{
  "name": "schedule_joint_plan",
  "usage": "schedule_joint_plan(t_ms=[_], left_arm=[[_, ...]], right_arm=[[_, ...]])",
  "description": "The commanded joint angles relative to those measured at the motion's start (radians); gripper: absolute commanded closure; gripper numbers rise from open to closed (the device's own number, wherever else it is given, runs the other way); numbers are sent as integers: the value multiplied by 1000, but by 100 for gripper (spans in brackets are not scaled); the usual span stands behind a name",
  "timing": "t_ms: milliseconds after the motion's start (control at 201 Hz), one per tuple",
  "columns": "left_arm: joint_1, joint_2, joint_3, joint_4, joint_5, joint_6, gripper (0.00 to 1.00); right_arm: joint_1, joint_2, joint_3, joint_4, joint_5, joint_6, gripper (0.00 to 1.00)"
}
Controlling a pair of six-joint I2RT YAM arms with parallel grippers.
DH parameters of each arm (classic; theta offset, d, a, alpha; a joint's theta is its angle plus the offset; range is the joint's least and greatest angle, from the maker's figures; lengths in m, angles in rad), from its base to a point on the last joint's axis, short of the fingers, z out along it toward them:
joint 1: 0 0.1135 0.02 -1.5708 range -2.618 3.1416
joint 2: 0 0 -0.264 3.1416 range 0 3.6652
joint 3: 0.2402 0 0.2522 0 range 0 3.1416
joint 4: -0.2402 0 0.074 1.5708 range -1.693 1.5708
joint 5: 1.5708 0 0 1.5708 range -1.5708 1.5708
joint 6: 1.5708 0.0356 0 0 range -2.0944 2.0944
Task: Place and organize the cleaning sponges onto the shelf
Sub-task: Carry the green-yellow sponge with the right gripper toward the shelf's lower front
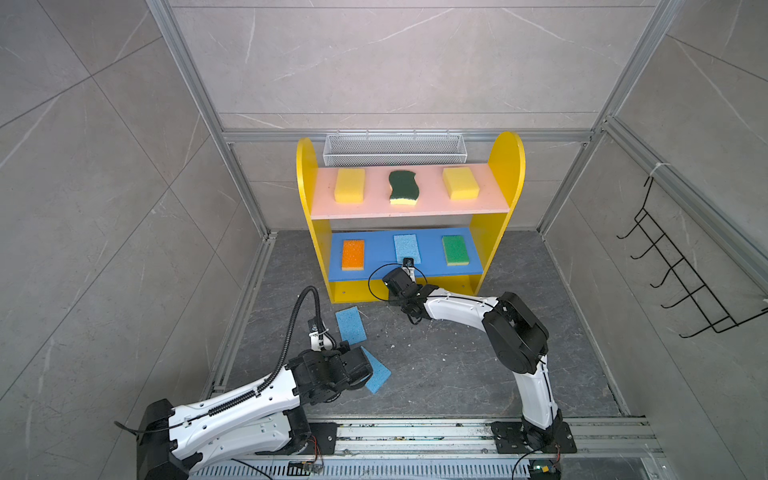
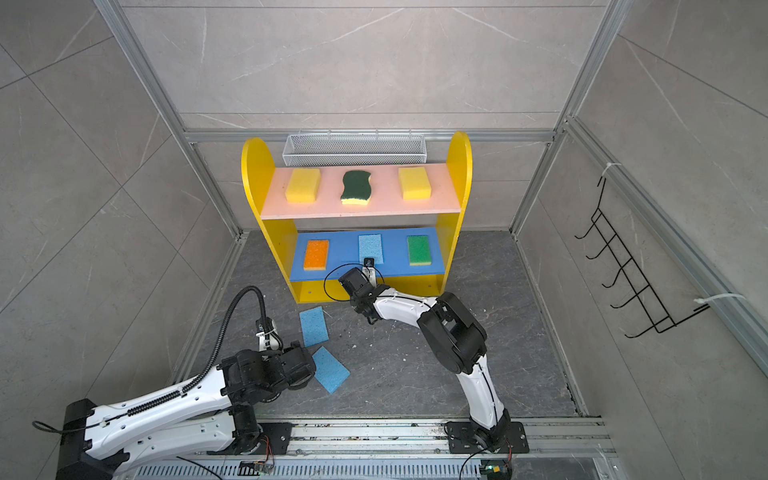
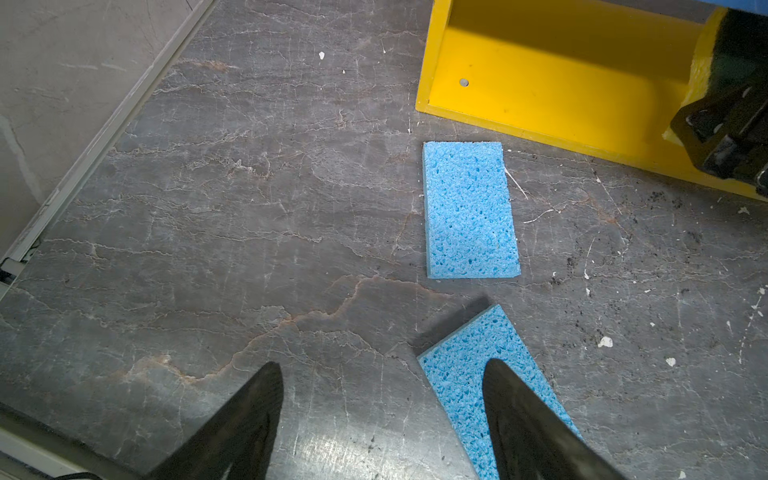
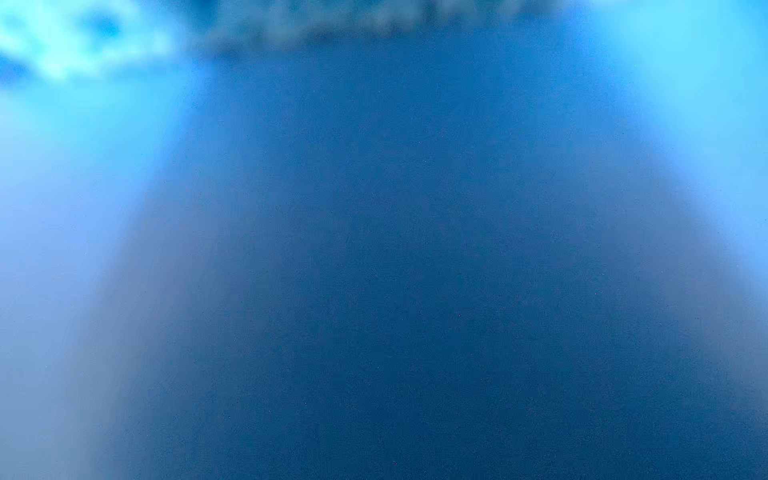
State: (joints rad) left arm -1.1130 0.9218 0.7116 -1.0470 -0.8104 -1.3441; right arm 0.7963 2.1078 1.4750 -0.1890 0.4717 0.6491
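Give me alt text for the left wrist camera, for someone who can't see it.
Open left claw hovers over a dark floor, one finger over the near blue sponge. The far blue sponge lies flat ahead, just short of the yellow shelf.

Shelf [image 1: 506, 166]: yellow, upright, three tiers.
Pink top board: left yellow sponge [image 1: 350, 185], wavy green scourer [image 1: 402, 187], right yellow sponge [image 1: 460, 183], flat in a row.
Blue middle board: orange sponge [image 1: 353, 254], pale blue sponge [image 1: 407, 248], green sponge [image 1: 455, 250], flat.
Yellow base: second scourer [image 3: 702, 66], tilted, mostly hidden.
Floor in front: straight blue sponge [image 1: 351, 325], skewed blue sponge [image 1: 377, 372], flat, apart.
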Motion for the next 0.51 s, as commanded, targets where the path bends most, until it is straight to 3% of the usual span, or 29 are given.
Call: schedule_joint_plan(t_ms=[0,383,503], left_arm=[[-6,3,14,-16,-46,-29,22],[-7,8,20,-19,-44,-29,22],[-7,9,23,-20,-41,-29,22]], right_arm=[[-10,49,16,-61,-11,-14,35],[-20,64,28,-73,-14,-28,34],[-22,64,28,-76,-16,-33,29]])
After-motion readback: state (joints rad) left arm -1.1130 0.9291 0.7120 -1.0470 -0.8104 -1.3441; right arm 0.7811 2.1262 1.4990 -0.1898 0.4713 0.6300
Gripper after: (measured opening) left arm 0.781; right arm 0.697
